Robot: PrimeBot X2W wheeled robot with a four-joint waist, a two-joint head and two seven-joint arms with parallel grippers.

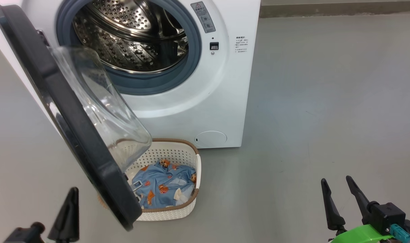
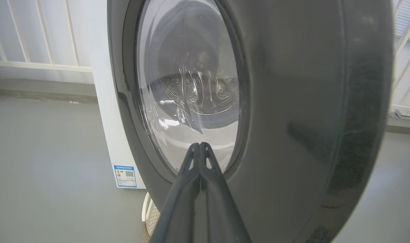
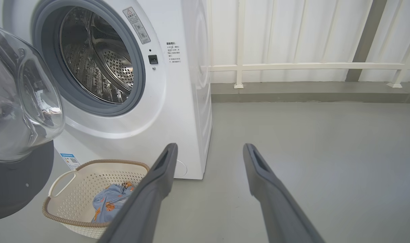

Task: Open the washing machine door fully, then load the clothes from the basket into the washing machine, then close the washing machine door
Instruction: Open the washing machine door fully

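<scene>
The white washing machine stands ahead with its steel drum exposed. The washing machine door, black-rimmed with a clear glass bowl, hangs swung out to the left, partly over the basket. Light blue bear-print clothes lie in the cream basket on the floor in front of the machine. My left gripper is shut and empty, low at the left, outside the door; in the left wrist view its tips point at the door's outer glass. My right gripper is open and empty at the lower right, over bare floor.
Grey floor spreads to the right of the machine. A white railing and a low kerb run behind it. The basket with the clothes lies left of my right gripper in the right wrist view.
</scene>
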